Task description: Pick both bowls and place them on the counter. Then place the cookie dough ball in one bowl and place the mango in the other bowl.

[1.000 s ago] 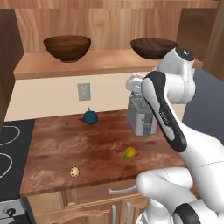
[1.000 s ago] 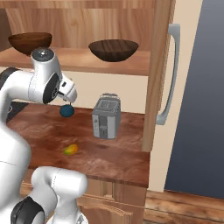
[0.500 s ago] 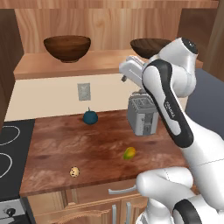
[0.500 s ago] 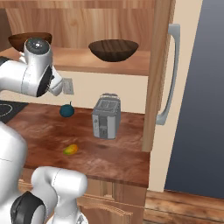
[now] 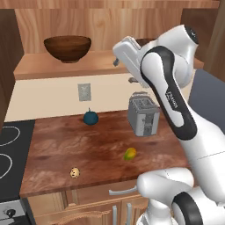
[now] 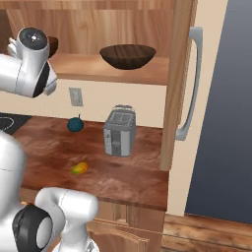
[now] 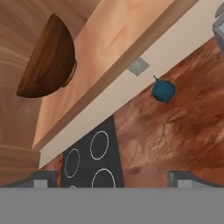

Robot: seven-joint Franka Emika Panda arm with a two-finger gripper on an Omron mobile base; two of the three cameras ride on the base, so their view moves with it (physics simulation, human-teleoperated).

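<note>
Moved: arm has swung up toward the shelf (image 5: 52, 66).
Hand: hand (image 7: 109, 175) spread wide, empty.
Bowls: deeper bowl (image 5: 67, 47) and shallower bowl (image 6: 127, 55) on the shelf (neither lowered yet).
Bench: mango (image 5: 129, 154) and cookie dough ball (image 5: 75, 172) lie on the bench (image 5: 57, 145), well apart.
Left: everything.

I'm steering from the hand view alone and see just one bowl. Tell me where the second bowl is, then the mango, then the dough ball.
Observer: The wider dark bowl sits on the same shelf, roughly above the toaster.
Operator: Now the mango.
Observer: The mango lies on the counter in front of the toaster, apart from it.
Operator: And the dough ball.
Observer: The cookie dough ball rests near the counter's front edge, toward the stove.
</note>
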